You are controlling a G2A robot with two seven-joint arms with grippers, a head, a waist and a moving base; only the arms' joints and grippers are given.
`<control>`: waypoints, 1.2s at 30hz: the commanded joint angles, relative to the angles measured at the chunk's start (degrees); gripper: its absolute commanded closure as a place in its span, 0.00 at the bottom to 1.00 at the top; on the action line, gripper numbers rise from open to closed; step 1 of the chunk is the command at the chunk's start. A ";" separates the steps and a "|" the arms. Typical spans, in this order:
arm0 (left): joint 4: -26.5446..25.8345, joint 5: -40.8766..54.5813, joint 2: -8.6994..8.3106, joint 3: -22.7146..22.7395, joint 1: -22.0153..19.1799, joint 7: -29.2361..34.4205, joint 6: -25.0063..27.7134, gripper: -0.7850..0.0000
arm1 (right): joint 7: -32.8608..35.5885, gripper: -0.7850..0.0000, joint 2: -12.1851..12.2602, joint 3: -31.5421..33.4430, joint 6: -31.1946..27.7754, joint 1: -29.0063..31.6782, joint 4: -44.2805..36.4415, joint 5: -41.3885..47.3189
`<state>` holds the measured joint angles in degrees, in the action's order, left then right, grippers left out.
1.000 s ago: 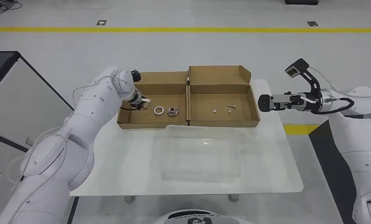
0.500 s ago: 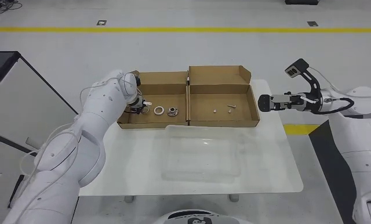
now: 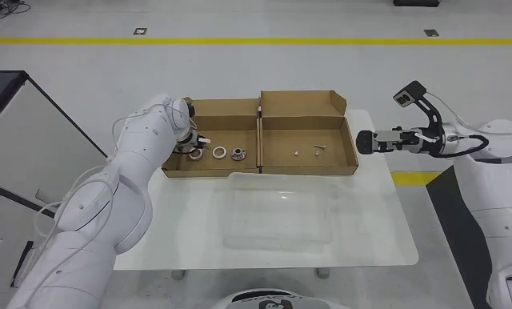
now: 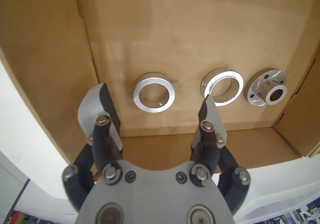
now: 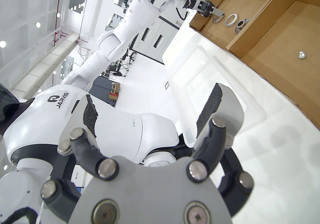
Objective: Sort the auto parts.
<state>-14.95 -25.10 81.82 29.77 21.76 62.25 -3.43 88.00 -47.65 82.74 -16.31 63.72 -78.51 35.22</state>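
Over on the left side of the table (image 3: 376,221), the left gripper (image 4: 156,102) hangs low inside the left cardboard box (image 3: 212,117), close to its outer wall. Its jaws are spread wide with nothing between them. In line with the gap, a plain metal ring (image 4: 137,96) lies flat on the box floor. The gripper looks lined up on that ring and not clamped to it.

Just beside the first ring sits a second ring (image 4: 238,83), a little apart from it. Next comes a flanged hub (image 4: 255,96), almost touching the second ring, with its bore turned upward. All three lie in a row along the box's near wall. I'd say the bigger turned parts are being gathered here as one kind.

In front of both boxes a clear plastic tray (image 3: 280,213) rests on the table. I can't make out any parts in it.

The right cardboard box (image 3: 336,157) butts against the left one and holds the little things: a small screw (image 3: 318,146) and two tiny pieces (image 3: 298,152), well apart from the rings. That split suggests the sorting is by size or type.

Farthest right, the right gripper (image 3: 362,142) is held level just off the right box's end. Its fingers are apart and empty, probably parked there to leave the other arm room.
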 commanded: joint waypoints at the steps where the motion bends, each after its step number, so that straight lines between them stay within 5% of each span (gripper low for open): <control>1: 0.25 0.27 0.03 0.36 -0.37 -0.50 0.76 0.00 | 0.00 0.00 0.00 0.00 0.00 0.00 0.00 0.00; 12: -4.02 5.60 -1.91 5.11 -1.53 -5.52 13.72 0.00 | 0.00 0.00 0.00 0.00 0.00 0.00 0.00 0.00; 20: -17.02 9.00 -7.23 11.75 2.09 -6.13 22.68 0.00 | 0.00 0.00 0.00 0.00 0.00 0.00 0.00 0.00; 25: -37.29 7.94 -13.61 20.60 11.08 -2.77 22.50 0.00 | 0.00 0.00 0.00 0.00 0.00 0.00 0.00 0.00; 30: -66.96 5.48 -20.27 35.99 28.89 2.18 17.26 0.00 | 0.00 0.00 0.00 0.00 0.00 0.00 0.00 0.00; 33: -80.08 6.96 -22.54 44.51 39.21 4.47 17.33 0.00 | 0.00 0.00 0.00 0.00 0.00 0.00 0.00 0.00; 36: -87.72 9.12 -23.86 51.03 46.61 5.65 19.56 0.00 | 0.00 0.00 0.00 0.00 0.00 0.00 0.00 0.00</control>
<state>-99.43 -16.69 58.30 78.31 65.16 67.67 15.29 88.00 -47.65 82.74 -16.31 63.72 -78.51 35.22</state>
